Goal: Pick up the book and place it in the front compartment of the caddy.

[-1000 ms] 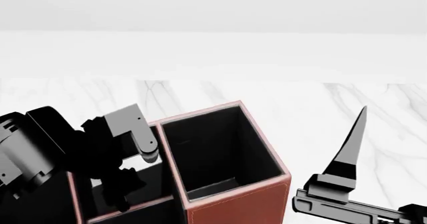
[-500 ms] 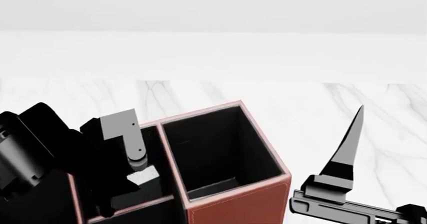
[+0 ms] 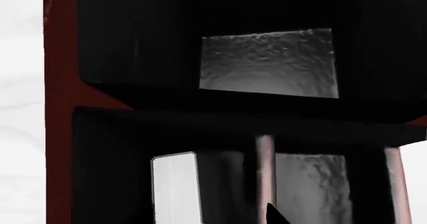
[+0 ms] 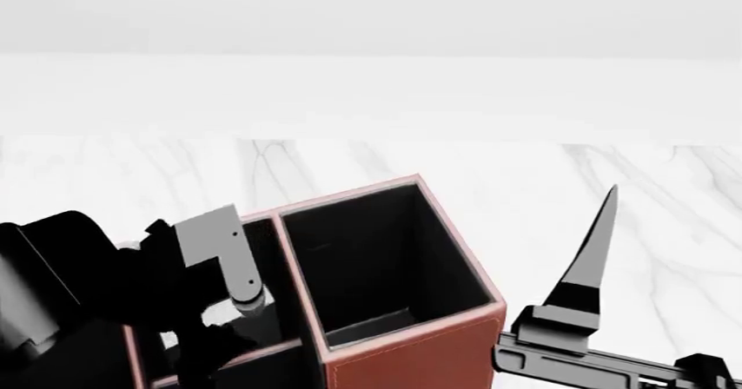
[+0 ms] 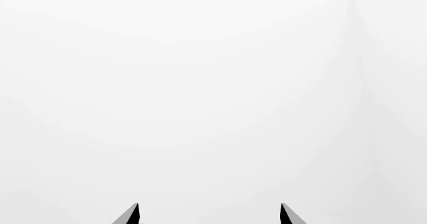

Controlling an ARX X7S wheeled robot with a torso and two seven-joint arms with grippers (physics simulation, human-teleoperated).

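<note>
while the left tool [image 4: 238, 298] hangs over the caddy [image 4: 406, 354], placing looks nearly done.
a pale slab in a compartment may be the book [image 3: 175, 189]; left tool's spread unclear, right tool [image 5: 208, 215] apart.

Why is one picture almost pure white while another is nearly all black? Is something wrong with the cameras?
Nothing looks broken. The right wrist view faces a bright, featureless white surface, with only the right gripper's two dark fingertips showing. The left wrist view looks close into the caddy's black interior, where only a white slab, pinkish divider edges and grey patches catch light. The head view is evenly lit and sharp, with soft shadows inside the caddy.
</note>
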